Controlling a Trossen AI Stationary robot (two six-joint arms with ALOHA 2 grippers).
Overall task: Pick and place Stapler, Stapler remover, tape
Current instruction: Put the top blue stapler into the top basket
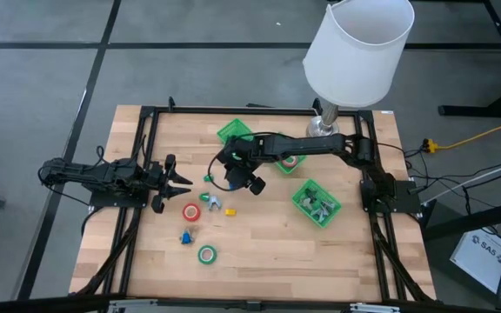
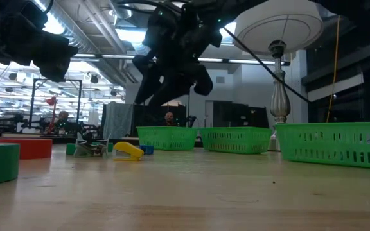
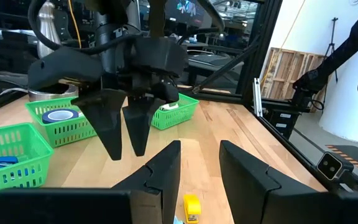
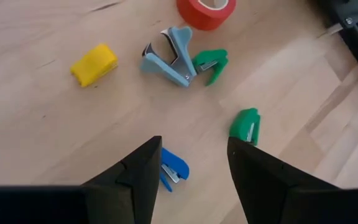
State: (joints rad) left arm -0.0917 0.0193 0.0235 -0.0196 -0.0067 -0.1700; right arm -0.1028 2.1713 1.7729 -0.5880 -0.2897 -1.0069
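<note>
Hovering over a small blue stapler, right gripper spreads empty fingers — light, hard plastic, likely slippery; grip across its sides. Left gripper waits, fingers apart.

the tabletop is pale wood with fine grain. below the right tool, whose fingers are black, lie a yellow mini stapler, a light blue staple remover with silver jaws, a green mini stapler touching it, a green mini stapler, a blue mini stapler and a red tape roll. ahead of the left tool, also black, stand green mesh baskets, one holding a blue tape roll. the lampshade is white. a green tape roll has a white core.
</note>
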